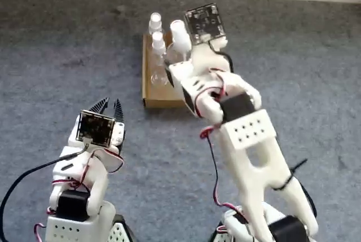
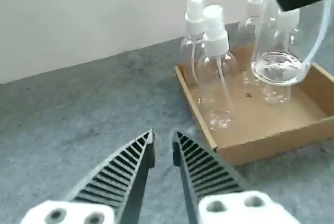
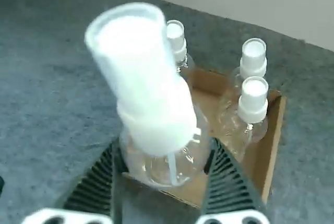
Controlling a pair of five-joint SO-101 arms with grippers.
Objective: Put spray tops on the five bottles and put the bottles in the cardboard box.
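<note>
My right gripper (image 3: 166, 157) is shut on a clear bottle (image 3: 156, 156) with a white spray top (image 3: 143, 88), held tilted just above the cardboard box (image 3: 275, 130). In the high view this bottle (image 1: 179, 34) hangs over the box (image 1: 148, 92) at the back of the table. Four more capped bottles stand upright in the box, two at its left side (image 3: 177, 46) and two at its right (image 3: 253, 104). My left gripper (image 1: 110, 106) hangs above the carpet in front of the box (image 2: 271, 135), slightly open (image 2: 163, 148) and holding nothing.
Grey carpet (image 1: 293, 73) covers the table all around the box. A pale wall (image 2: 78, 15) rises behind it. The right arm (image 1: 225, 106) stretches across the middle toward the box.
</note>
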